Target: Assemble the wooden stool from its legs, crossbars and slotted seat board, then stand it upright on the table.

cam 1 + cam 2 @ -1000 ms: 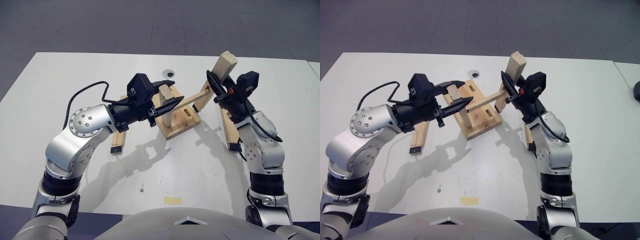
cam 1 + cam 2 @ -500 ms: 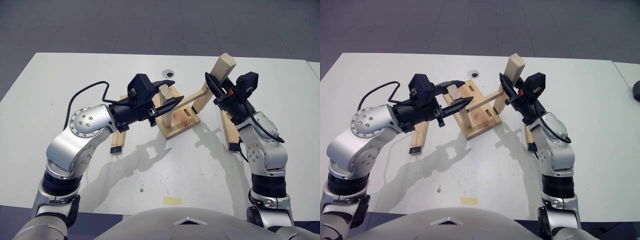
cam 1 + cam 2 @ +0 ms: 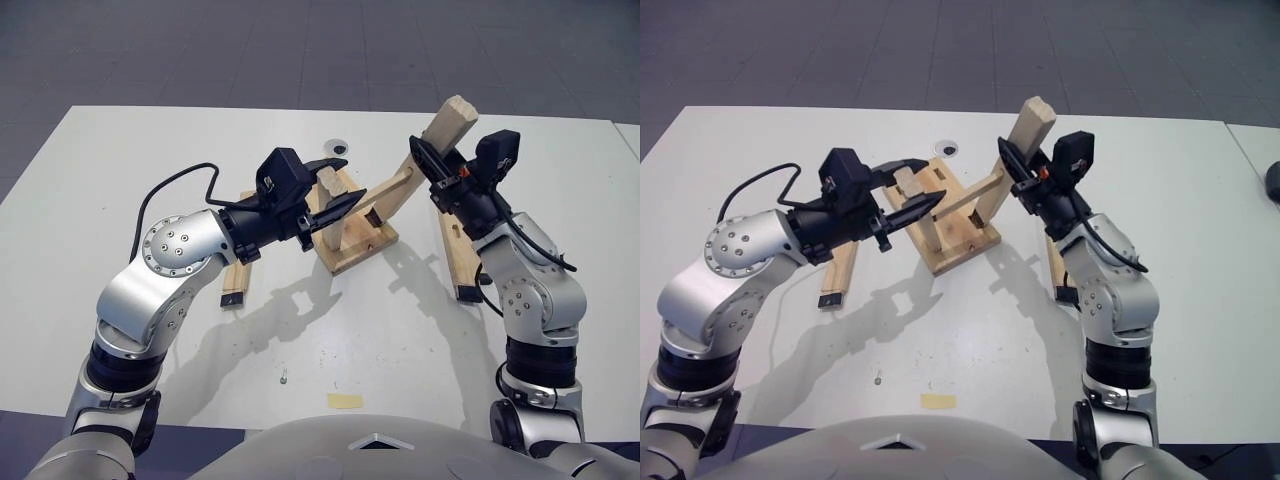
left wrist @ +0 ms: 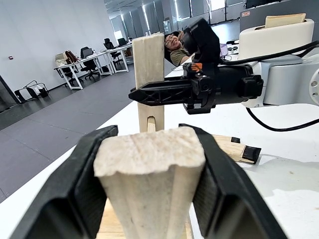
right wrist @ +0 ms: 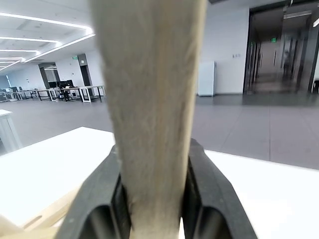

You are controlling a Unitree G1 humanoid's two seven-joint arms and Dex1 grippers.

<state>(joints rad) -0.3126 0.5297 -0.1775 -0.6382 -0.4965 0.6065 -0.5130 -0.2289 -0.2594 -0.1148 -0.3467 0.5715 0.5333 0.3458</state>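
Seat board [image 3: 352,240] lies on table [image 3: 150,150] just under L gripper [image 3: 340,187], which is clamped on upright leg [image 3: 328,208] standing in it. R gripper [image 3: 432,158], across from it, grips tilted leg [image 3: 447,125]; crossbar [image 3: 385,197] slopes from there down to upright leg. L wrist view shows tilted leg's notch [image 4: 151,122]. Head views show spare piece [image 3: 233,278] under L arm and another spare [image 3: 457,255] under R arm. Bare table lies on the robot's side of both grippers, w/ edges well off.

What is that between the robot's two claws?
A slanted wooden crossbar runs from the tilted leg in the right gripper down toward the upright leg in the left gripper, as both eye views show.
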